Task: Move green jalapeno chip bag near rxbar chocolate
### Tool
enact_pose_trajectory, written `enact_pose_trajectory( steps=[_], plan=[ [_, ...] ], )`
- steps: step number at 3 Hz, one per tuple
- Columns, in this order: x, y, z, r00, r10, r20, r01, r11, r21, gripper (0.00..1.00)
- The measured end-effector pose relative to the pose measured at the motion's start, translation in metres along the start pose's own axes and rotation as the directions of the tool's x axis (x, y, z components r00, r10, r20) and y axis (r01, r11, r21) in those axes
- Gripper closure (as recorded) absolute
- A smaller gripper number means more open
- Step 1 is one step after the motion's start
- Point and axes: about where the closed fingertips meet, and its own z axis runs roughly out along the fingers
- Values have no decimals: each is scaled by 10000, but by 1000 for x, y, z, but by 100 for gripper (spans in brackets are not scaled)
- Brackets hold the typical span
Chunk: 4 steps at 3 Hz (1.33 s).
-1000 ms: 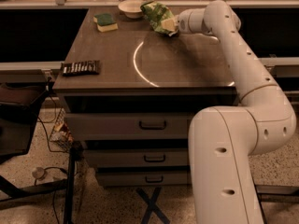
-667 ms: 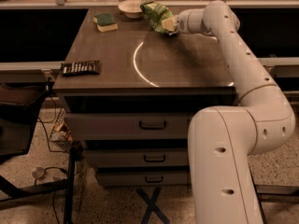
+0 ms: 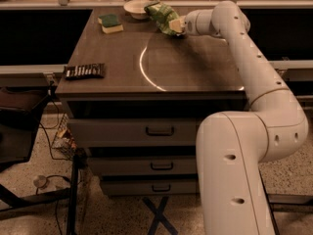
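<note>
The green jalapeno chip bag (image 3: 163, 14) is crumpled shiny green foil at the far side of the table, just right of the bowl. My gripper (image 3: 174, 26) is at the bag's right end, reaching in from the right at the end of the white arm, and touches or covers the bag's lower right part. The rxbar chocolate (image 3: 85, 71) is a flat dark wrapper with light print, lying at the table's front left corner, far from the bag.
A pale bowl (image 3: 135, 7) stands at the table's far edge, left of the bag. A green-topped yellow sponge (image 3: 111, 23) lies at the far left. The table (image 3: 195, 67) has drawers below. A dark chair (image 3: 19, 121) is at the left.
The gripper and the bag have shifted very slightly; otherwise nothing has visibly changed.
</note>
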Motion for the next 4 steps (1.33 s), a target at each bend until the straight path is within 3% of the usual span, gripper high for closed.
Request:
enact_pose_trajectory(
  steps=[4],
  plan=[
    [-3,1,-1,10000,-50,-1,50,10000,-9,100]
  ],
)
